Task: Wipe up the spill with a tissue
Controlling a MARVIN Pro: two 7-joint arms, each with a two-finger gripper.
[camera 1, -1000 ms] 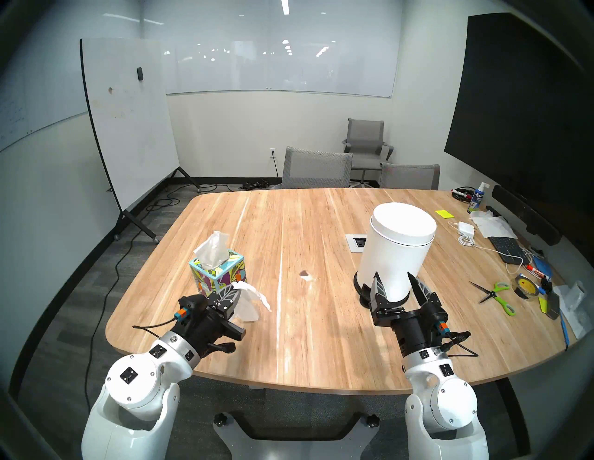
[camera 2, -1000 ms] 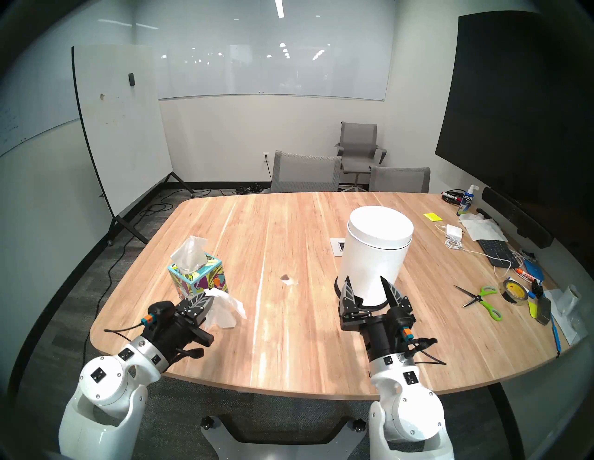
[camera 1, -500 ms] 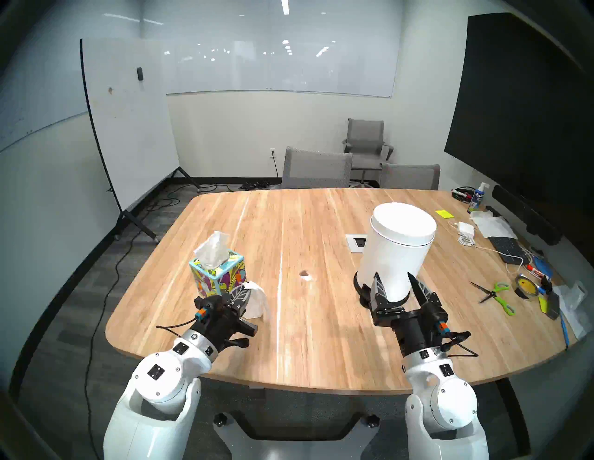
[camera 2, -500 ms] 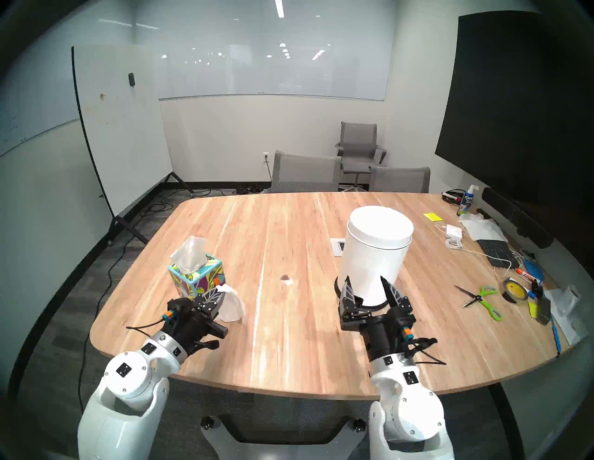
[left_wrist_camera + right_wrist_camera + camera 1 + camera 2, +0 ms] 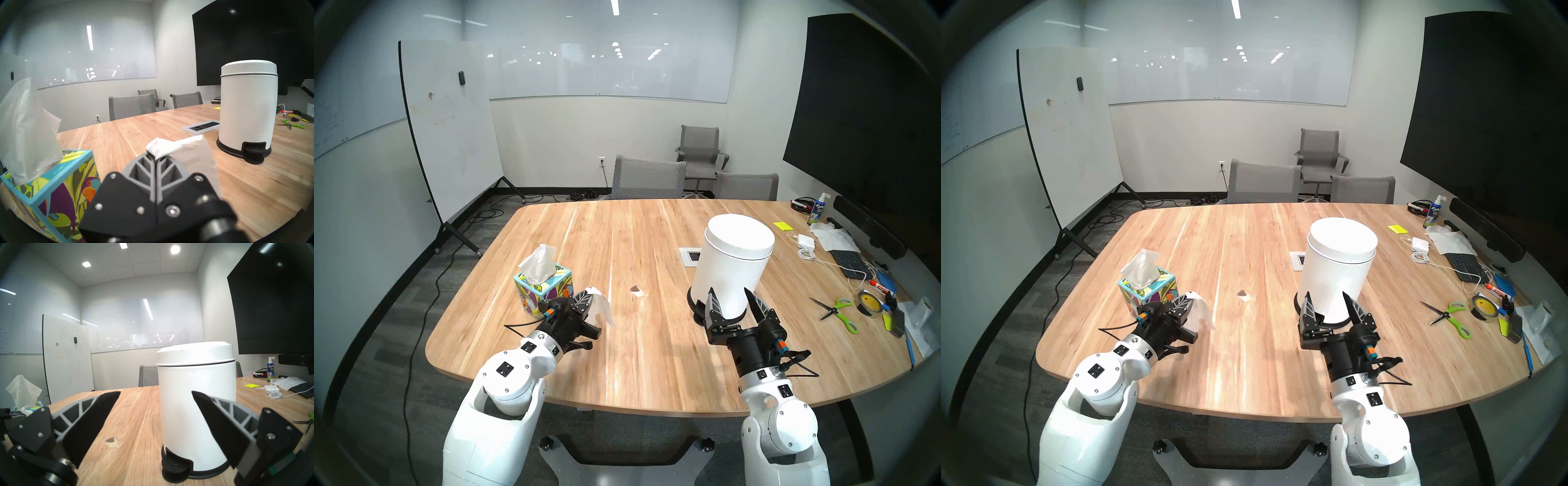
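In the head stereo left view the left gripper (image 5: 589, 296) was clamped on the tissue (image 5: 600, 305), which hung limp from its tips above the wooden table (image 5: 653, 356), just right of the tissue box (image 5: 544, 292); the spill (image 5: 635, 290) lay right of the box, apart from the tissue, with bare wood between. The sheet looked feather-light and soft, likely to fold or tear when wet, so a pinch at a bunched corner seemed right. The right gripper (image 5: 733, 298) stood spread wide and empty, before the white pedal bin (image 5: 731, 264). In the head stereo right view the tissue (image 5: 1200, 310) again drooped right of the box (image 5: 1148, 292), the spill (image 5: 1243, 294) farther right, nothing standing between. The left wrist view showed the fingers pressed together on a twisted corner of the tissue (image 5: 169, 147), the rest trailing right; the bin (image 5: 248, 108) and socket plate (image 5: 200, 127) stood well right of the box. In the right wrist view the jaws gaped, and the spill (image 5: 111, 440) sat between the box and the bin (image 5: 195, 404).
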